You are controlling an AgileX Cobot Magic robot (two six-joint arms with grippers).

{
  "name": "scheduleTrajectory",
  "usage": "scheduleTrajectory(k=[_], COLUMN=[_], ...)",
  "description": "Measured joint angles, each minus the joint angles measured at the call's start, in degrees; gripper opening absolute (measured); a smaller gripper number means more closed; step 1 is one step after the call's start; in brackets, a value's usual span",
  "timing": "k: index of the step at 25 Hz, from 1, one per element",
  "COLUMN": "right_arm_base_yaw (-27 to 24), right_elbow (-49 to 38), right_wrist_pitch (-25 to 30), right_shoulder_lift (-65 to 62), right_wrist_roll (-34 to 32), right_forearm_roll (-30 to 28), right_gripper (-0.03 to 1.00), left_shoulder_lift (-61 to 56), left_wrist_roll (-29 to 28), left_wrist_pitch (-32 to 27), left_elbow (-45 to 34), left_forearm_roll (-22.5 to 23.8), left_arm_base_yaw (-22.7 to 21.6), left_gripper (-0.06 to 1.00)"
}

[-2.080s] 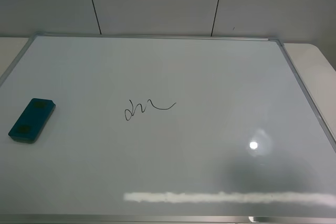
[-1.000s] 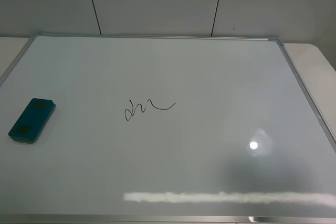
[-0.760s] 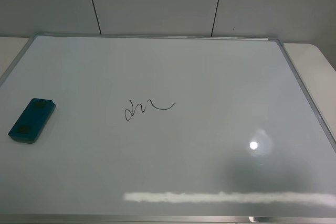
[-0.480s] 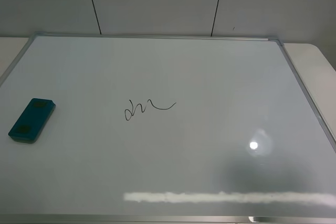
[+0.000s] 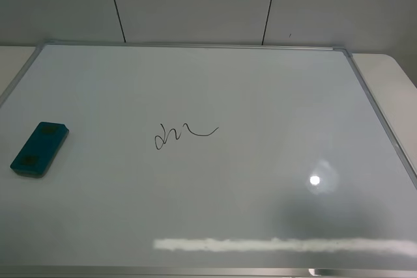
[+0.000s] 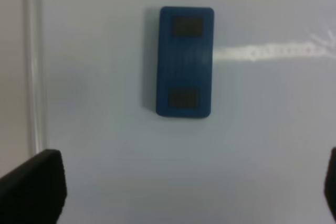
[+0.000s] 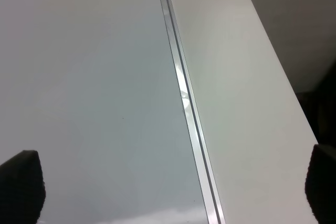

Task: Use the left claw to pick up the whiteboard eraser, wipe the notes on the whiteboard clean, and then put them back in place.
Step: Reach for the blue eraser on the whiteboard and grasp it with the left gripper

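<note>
Teal-blue whiteboard eraser (image 5: 39, 149) lies flat on the whiteboard (image 5: 260, 96), near the board's left edge in the high view, long side angled, with two darker square patches on top. The notes (image 5: 182, 135), a small black scribble with a wavy tail, sit near board centre, unwiped and well apart from the eraser. No arm shows in the high view. In the left wrist view the left tool (image 6: 181, 187) looks down on the eraser, not touching it. Only its black fingertips (image 6: 34, 187) show, spread wide, nothing held. The silver frame (image 6: 34, 77) runs beside the eraser, apart from it. The right tool (image 7: 170, 184) is also spread wide and empty, over the board's edge where the frame meets the pale worktop (image 7: 236, 103). A white glare streak (image 5: 280, 245) lies along the board's near edge, and a grey panelled wall (image 5: 195, 4) stands behind.
</note>
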State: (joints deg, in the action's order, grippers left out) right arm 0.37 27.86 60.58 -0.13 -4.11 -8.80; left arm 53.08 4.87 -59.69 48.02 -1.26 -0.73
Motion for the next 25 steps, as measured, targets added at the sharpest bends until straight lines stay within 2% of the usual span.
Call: scheduleTrajectory(k=[5,12,15,21,25], right_arm_base_yaw=[0.0,0.0,0.0,0.0,0.0], right_elbow=[0.0,0.0,0.0,0.0,0.0], right_wrist_pitch=[0.0,0.0,0.0,0.0,0.0], right_shoulder_lift=[0.0,0.0,0.0,0.0,0.0], right_wrist_roll=[0.0,0.0,0.0,0.0,0.0], right_forearm_roll=[0.0,0.0,0.0,0.0,0.0], right_gripper=[0.99,0.99,0.99,0.99,0.99], left_shoulder_lift=[10.98,25.05,29.35,35.12,37.49], left_wrist_roll=[0.0,-0.25,-1.62,-2.44,-2.44], left_wrist_pitch=[-0.23,-0.44,1.87,10.32,12.44], left_elbow=[3.24,4.78,4.78,4.78,4.82], left_forearm_roll=[1.56,1.89,1.94,2.07,2.19], left_arm_base_yaw=[4.37,4.75,4.75,4.75,4.75], left_gripper=[0.99,0.99,0.99,0.99,0.99])
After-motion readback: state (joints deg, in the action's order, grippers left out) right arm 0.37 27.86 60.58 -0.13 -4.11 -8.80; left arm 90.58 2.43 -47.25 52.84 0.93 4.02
